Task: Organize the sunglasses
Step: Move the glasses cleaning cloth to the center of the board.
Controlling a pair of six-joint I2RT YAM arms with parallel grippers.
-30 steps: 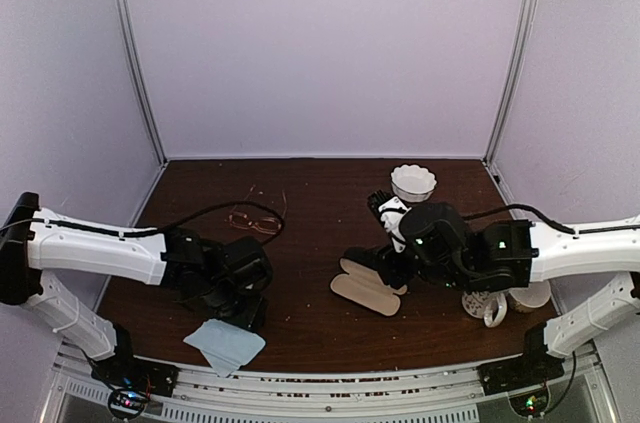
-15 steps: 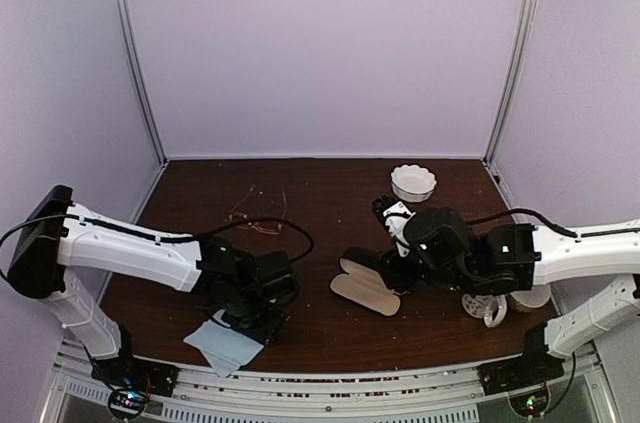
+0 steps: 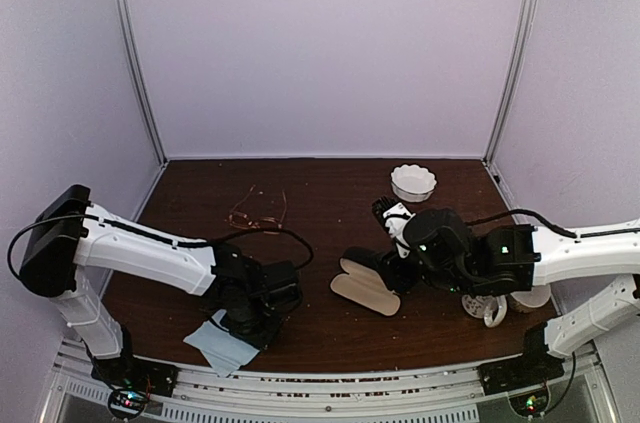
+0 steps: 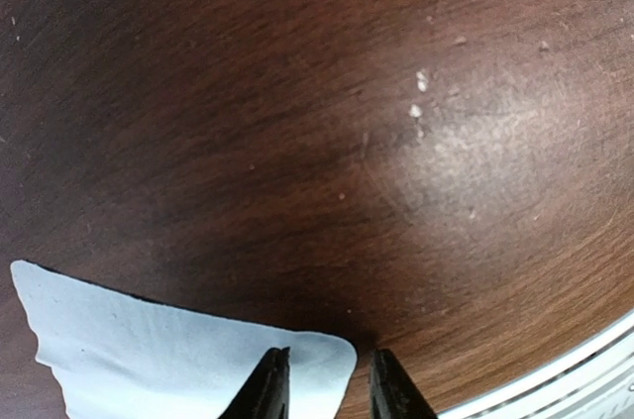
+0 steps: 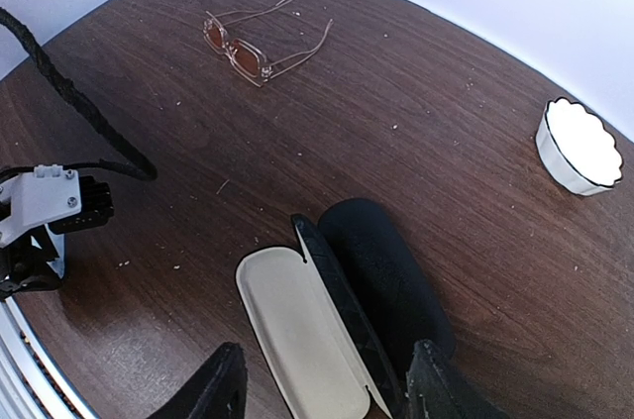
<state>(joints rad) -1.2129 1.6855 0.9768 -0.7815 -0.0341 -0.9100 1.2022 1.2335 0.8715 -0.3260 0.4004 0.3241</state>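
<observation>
The sunglasses (image 3: 258, 215), a pair with a thin copper-red frame, lie on the table (image 3: 330, 193) toward the far left, with their arms unfolded; they are well apart from both hands and nothing touches them; another pair I cannot find in these pictures. The case (image 3: 368, 285) lies open near the middle of the table, its cream lining facing up; it is empty. The right hand (image 5: 325, 384) hovers over the near end of the case; its fingers stand wide apart and it holds nothing. The left hand (image 4: 327, 389) is low, near the front edge of the table, over one corner of a light-blue cloth (image 4: 149, 340); its fingers are only a narrow gap apart and the corner of the cloth lies between them; they do not pinch it, so as far as I see this hand has hold of nothing. A white bowl (image 3: 413, 183) stands at the back of the table.

In my judgement the task is near its beginning; the case is open and ready, which is the only part that looks done; the sunglasses are not yet picked up, not folded and not in the case; the cloth lies flat on the table; the closing of the case is also left.
</observation>
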